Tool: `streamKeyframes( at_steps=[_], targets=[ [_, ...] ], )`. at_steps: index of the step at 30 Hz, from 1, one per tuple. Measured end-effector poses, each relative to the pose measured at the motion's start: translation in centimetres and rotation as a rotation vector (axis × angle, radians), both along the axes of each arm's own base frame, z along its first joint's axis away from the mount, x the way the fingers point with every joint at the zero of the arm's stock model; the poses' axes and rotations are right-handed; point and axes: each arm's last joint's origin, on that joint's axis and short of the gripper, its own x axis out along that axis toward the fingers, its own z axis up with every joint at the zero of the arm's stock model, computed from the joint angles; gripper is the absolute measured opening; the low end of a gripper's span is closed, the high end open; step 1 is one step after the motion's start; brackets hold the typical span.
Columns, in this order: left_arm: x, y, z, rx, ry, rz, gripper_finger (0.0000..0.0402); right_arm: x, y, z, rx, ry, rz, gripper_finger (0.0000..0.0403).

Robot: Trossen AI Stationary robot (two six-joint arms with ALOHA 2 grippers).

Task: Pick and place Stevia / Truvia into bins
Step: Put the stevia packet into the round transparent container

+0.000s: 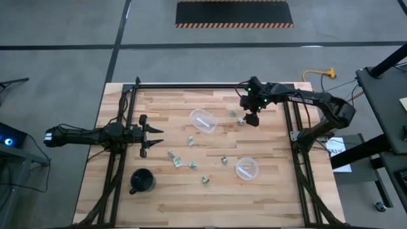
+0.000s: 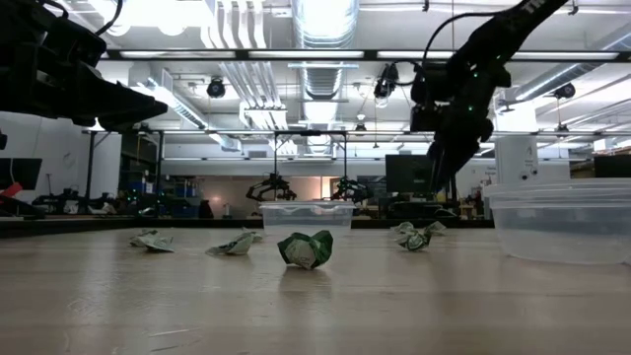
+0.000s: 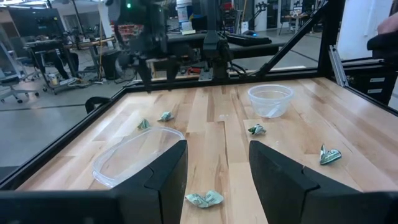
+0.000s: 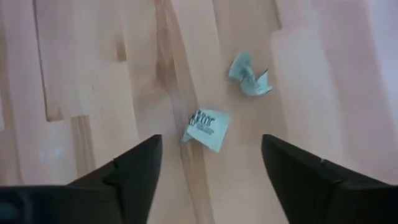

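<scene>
Two clear bins and a dark mug on the table point(image 1: 267, 203), packets point(image 1: 174, 156) scattered between and around them.

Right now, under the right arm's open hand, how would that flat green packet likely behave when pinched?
The packet is thin paper, probably very light and floppy. Lying flat on the table, it may slide or crumple like its neighbour.

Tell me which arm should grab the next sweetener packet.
Right. The right gripper hangs open directly over a packet near the far bin; the left gripper waits at the table's left side, farther from any packet.

Two dark jointed arms, green lights, wedge-shaped black fingers point(image 4: 134, 171)
</scene>
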Motion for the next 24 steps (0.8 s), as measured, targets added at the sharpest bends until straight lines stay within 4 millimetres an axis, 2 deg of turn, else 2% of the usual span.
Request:
streamKeyframes(
  at_steps=[4,8,16,24],
  targets=[
    [0.0,0.0,0.0,0.000,0.000,0.000,0.0155,0.2,-0.1,-1.1,0.035,0.047,0.001,0.0302],
    [0.0,0.0,0.0,0.000,0.000,0.000,0.0155,0.5,-0.3,-2.3,0.066,0.085,0.000,0.0314],
    [0.0,0.0,0.0,0.000,0.000,0.000,0.0155,1.7,0.2,-5.0,0.115,0.155,0.042,0.0303],
    [0.0,0.0,0.0,0.000,0.000,0.000,0.0155,2.5,0.2,-6.0,0.107,0.150,0.038,0.0286]
  ],
)
